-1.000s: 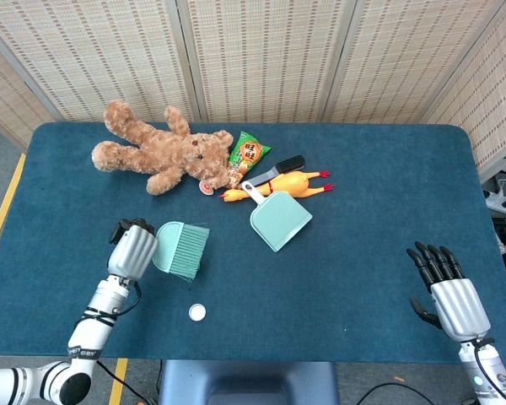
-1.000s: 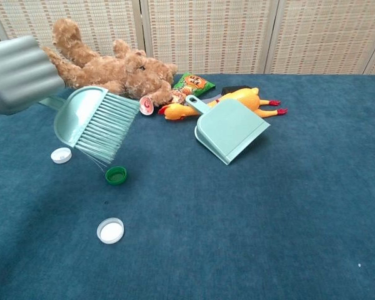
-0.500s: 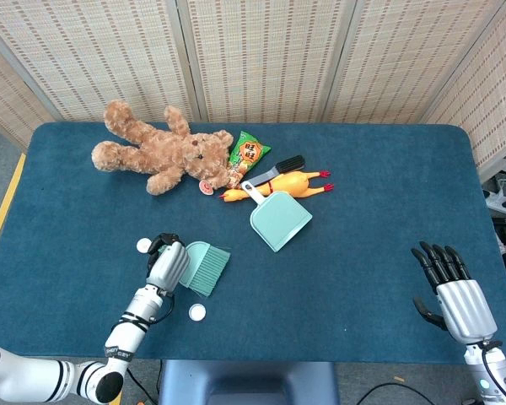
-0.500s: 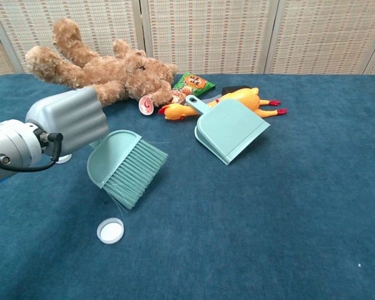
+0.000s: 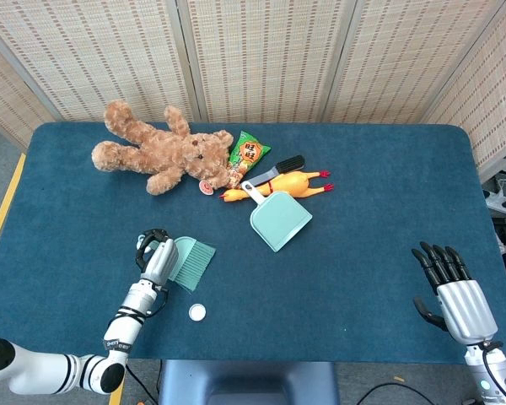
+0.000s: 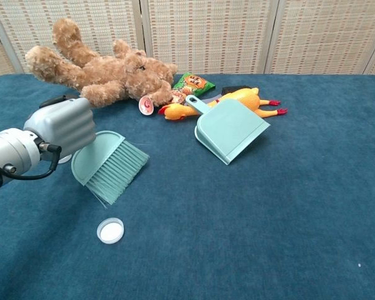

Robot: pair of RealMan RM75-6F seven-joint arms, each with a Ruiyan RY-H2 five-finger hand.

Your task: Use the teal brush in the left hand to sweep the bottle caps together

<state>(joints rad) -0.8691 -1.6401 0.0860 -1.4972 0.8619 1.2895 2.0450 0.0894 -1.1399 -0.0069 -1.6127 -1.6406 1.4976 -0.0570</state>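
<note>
My left hand (image 5: 155, 256) grips the teal brush (image 5: 191, 261) by its handle near the table's front left. In the chest view the same left hand (image 6: 60, 124) holds the brush (image 6: 109, 165) with its bristles slanting down to the right onto the cloth. One white bottle cap (image 5: 197, 311) lies in front of the brush, apart from the bristles; in the chest view this white cap (image 6: 110, 230) is clear. A sliver of a second white cap (image 6: 64, 160) peeks out below the hand. No green cap shows. My right hand (image 5: 454, 292) hangs open at the front right, holding nothing.
A teal dustpan (image 5: 280, 219) lies mid-table, its handle towards a yellow rubber chicken (image 5: 288, 183). A brown teddy bear (image 5: 158, 151), a green snack packet (image 5: 249, 153) and a black-handled tool (image 5: 284, 165) sit along the back. Blue cloth covers the table (image 5: 379, 194).
My left hand has carried the brush first right and towards me over the green cap, then a little back to the left. The green cap is hidden. The right hand stayed still.
</note>
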